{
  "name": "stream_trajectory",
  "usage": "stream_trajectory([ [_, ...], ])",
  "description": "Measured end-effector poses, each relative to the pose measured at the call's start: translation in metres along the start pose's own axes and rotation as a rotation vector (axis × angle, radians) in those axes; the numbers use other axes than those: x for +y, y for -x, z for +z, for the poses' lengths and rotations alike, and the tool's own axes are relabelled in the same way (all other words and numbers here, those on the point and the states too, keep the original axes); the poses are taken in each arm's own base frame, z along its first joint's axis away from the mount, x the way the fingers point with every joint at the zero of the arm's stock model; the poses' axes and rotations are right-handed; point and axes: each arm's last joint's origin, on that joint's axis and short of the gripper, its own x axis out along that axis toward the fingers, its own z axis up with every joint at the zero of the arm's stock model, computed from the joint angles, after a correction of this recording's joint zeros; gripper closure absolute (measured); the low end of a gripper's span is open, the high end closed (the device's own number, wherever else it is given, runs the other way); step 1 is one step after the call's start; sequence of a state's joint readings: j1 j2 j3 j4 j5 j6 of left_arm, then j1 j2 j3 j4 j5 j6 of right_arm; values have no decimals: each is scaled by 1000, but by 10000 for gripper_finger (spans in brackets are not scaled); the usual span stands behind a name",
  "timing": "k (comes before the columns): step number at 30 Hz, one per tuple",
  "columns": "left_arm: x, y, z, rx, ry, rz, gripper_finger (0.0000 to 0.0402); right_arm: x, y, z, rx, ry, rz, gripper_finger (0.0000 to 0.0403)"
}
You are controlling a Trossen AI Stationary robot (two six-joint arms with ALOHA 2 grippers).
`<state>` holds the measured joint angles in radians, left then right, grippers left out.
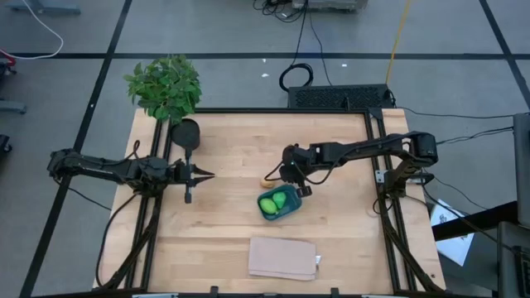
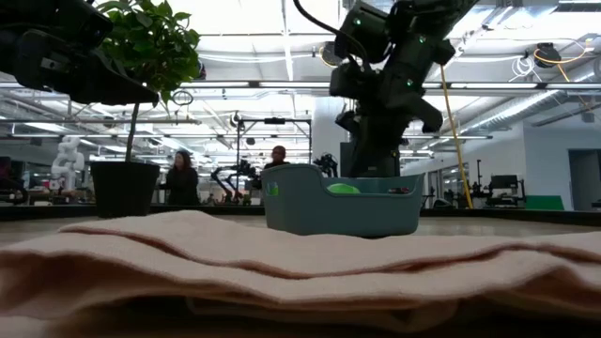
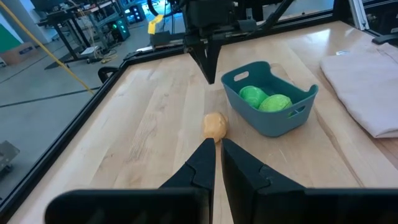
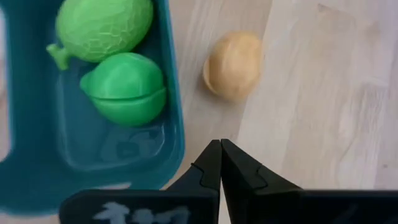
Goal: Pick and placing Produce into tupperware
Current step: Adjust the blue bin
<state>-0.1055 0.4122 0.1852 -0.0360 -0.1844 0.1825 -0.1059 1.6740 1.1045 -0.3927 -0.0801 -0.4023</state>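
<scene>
The teal tub is sitting near the middle of the tabletop, and two green fruits are lying inside it, touching each other — one with a netted skin, one smooth. The orange-tan fruit is resting on the bare wood just beside the tub's outer wall, outside it and not touching it.

The right gripper is hanging over the wood just outside the tub wall, near the orange-tan fruit, with its jaws pressed together and nothing between them. The left gripper is waiting well apart on the left side of the tabletop, its jaws also closed on nothing — pointing toward the fruit and tub.

A folded beige cloth is lying at the near edge, and a potted plant is standing at the far left corner.
</scene>
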Motion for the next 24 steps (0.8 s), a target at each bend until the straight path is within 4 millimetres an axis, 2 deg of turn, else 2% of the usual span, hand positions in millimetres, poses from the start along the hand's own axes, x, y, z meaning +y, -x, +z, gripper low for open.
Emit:
stream_trajectory([
  [24,0,0,0,4,0,10,371,12,-4,-1,-4,-25,50,403],
])
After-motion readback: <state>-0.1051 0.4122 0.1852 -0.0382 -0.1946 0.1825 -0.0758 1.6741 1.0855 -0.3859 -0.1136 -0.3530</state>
